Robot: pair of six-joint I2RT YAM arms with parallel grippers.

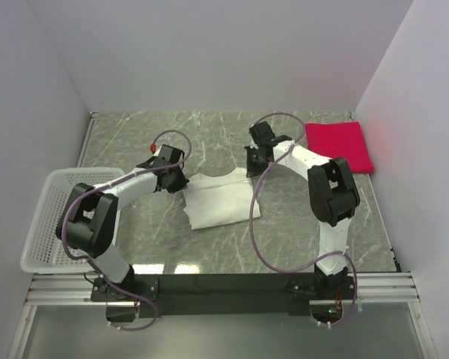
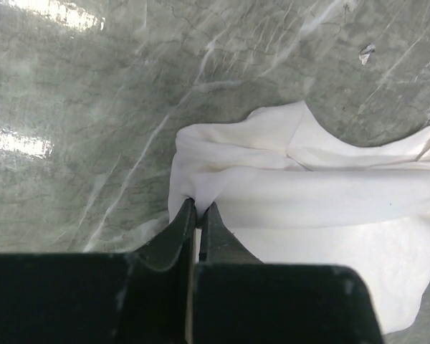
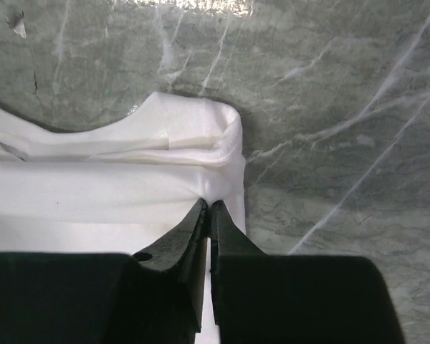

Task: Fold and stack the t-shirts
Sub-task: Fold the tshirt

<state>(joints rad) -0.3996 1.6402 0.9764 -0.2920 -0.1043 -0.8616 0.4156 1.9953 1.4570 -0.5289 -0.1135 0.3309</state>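
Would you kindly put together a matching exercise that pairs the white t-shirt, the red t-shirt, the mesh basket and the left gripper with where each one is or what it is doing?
Things:
1. white t-shirt
2. red t-shirt
3. mesh basket
4. left gripper

Places or states:
A. folded square, at the far right corner of the table
B. shut on a fold of cloth
C. at the table's near left edge
D. partly folded, in the middle of the table

Pairs: 1-D, 2-A, 3-C, 4-B.
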